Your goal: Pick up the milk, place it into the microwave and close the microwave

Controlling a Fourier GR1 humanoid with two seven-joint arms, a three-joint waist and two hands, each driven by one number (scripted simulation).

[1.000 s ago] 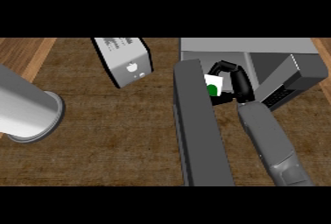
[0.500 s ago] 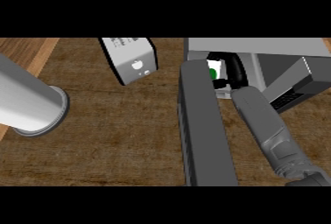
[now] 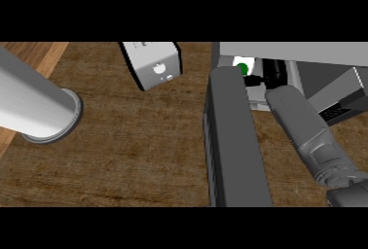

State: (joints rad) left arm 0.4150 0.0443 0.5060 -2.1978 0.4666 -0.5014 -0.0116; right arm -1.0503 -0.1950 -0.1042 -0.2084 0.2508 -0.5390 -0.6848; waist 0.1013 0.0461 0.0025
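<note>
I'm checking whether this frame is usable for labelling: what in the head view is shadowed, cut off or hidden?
Head view: the microwave interior is light grey, so the black right hand stands out against it; the milk shows only as a white and green sliver behind the open microwave door; a white-grey cylinder on the counter is cropped at the left edge, the left arm unseen.

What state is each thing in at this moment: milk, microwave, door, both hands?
Milk carton: inside the microwave's opening, partly hidden by the door's edge.
Microwave: open.
Microwave door: swung open, not yet closed.
Right hand: reaching into the microwave beside the milk carton; whether it grips the carton cannot be told.
Left hand: not in view; its forearm does not show either.
White box: lying on the counter, untouched.
</note>
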